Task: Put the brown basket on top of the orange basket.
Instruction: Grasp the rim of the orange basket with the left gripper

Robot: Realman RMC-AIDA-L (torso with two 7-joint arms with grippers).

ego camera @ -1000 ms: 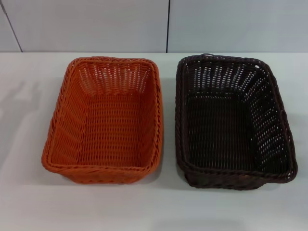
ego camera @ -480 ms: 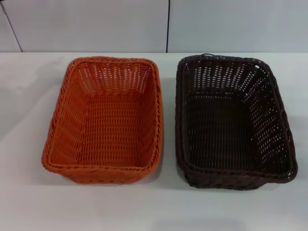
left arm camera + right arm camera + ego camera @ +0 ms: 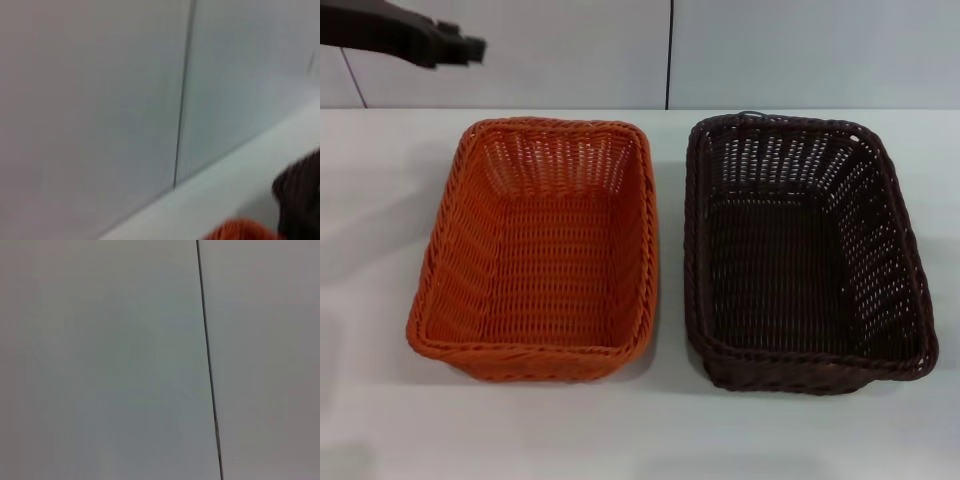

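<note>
The left hand [image 3: 465,48] has entered above the table's far left, grip indiscernible.

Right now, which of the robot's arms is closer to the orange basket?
The left. Its gripper hangs up above the table's far left, beyond the orange basket, touching nothing. The right arm is nowhere in the head view.
</note>
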